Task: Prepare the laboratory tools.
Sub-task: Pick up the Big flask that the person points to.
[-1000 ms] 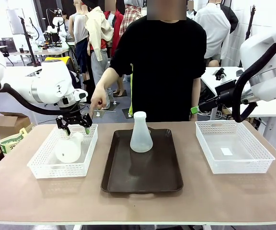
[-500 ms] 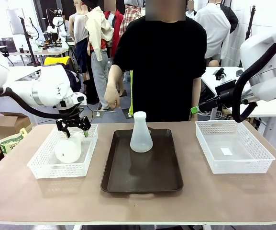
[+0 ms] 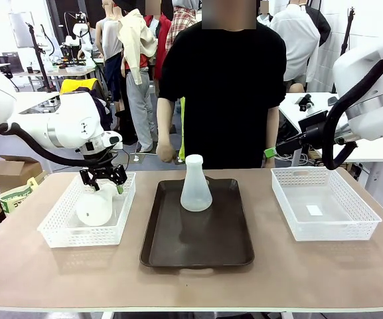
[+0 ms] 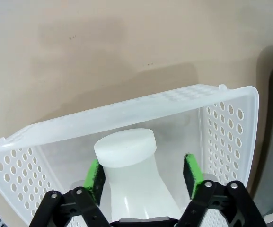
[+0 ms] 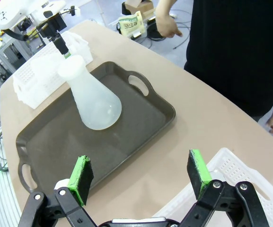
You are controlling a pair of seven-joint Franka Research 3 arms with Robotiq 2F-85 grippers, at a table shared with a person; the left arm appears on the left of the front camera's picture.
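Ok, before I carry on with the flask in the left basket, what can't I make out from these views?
- Left wrist view: the flask base is cut off by the bottom edge.
- Left end effector: whether its pads touch the neck is unclear.
- Front view: left end effector hides the flask neck inside the left basket.

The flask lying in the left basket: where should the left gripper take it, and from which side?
By the neck just below the rim. The flask lies tilted, and the left gripper comes down on it from above with a green pad on each side; the wide base would not fit.
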